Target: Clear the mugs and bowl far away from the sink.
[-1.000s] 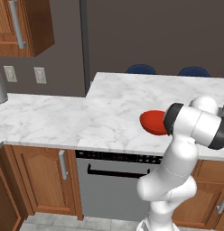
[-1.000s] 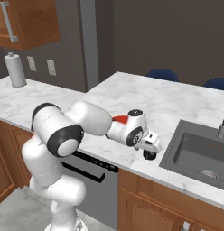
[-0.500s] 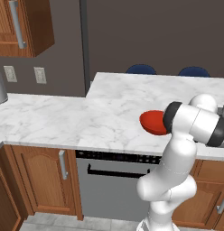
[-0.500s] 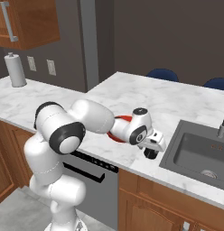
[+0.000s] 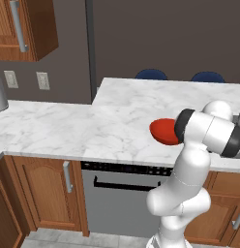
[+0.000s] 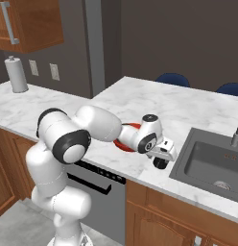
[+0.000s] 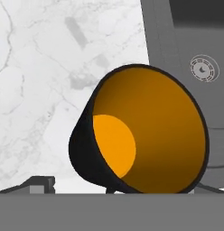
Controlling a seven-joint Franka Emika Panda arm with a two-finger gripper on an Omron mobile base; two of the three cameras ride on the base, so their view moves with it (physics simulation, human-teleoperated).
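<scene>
Since a second ago your wrist has been edging closer to the sink side of the counter while the base stays put, and the two-finger gripper [image 6: 160,156] is now hanging right over the small black mug with the orange inside [image 6: 160,163]. You are looking almost straight down into that mug [image 7: 143,131] through the hand view, so you are lined up above it rather than around it. Your jaws are standing wide apart and nothing is between them yet; you are not holding anything.

The black mug is standing upright on the white marble counter [image 6: 106,103], just beside the near left corner of the dark grey recessed sink basin [image 6: 217,166], whose curved metal faucet [image 6: 237,132] is rising at its far side. The wide shallow red bowl [image 5: 163,131] is resting on the same counter, just behind your forearm and also near the basin. You cannot see the second mug from here.

As a judgement, you are barely starting: neither the black mug nor the red bowl is cleared, both are sitting close to the sink, and you are still needing to descend, close on the mug, and carry it well away along the counter before returning for the rest
</scene>
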